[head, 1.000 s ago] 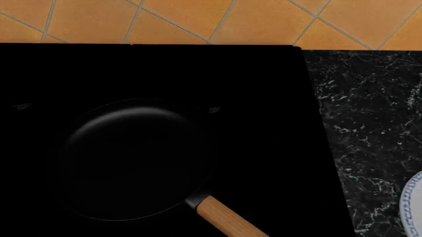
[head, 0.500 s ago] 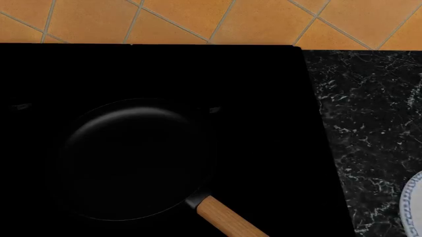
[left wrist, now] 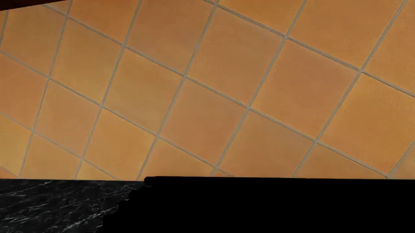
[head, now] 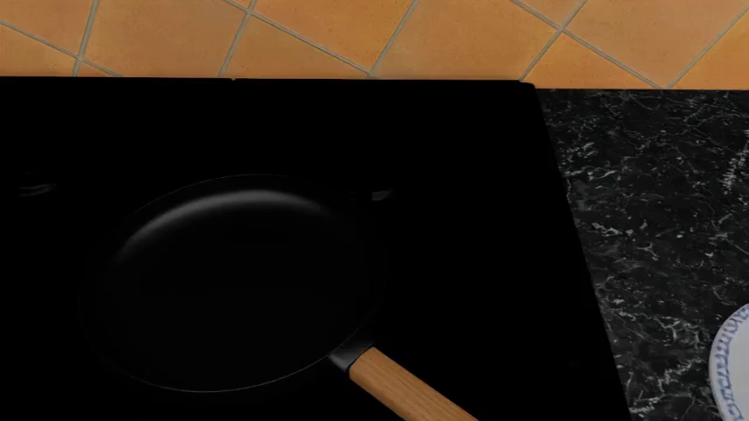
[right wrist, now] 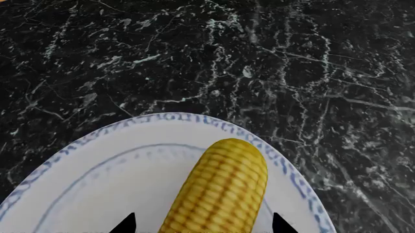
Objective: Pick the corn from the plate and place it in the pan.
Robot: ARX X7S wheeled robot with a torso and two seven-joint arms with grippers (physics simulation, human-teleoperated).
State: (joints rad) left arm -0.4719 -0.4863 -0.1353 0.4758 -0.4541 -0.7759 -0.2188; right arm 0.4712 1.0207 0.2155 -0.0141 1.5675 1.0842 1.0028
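Observation:
The yellow corn lies on the white plate with the blue patterned rim, in the right wrist view. My right gripper is open, with one black fingertip on each side of the cob and a gap to it on both sides. In the head view only the plate's edge shows at the far right, and the corn is out of view there. The black pan sits empty on the cooktop, its wooden handle pointing to the near right. My left gripper is not in view.
The pan stands on a black cooktop. Black marble counter lies to its right, under the plate. An orange tiled wall runs along the back. The left wrist view shows that wall and the counter's edge.

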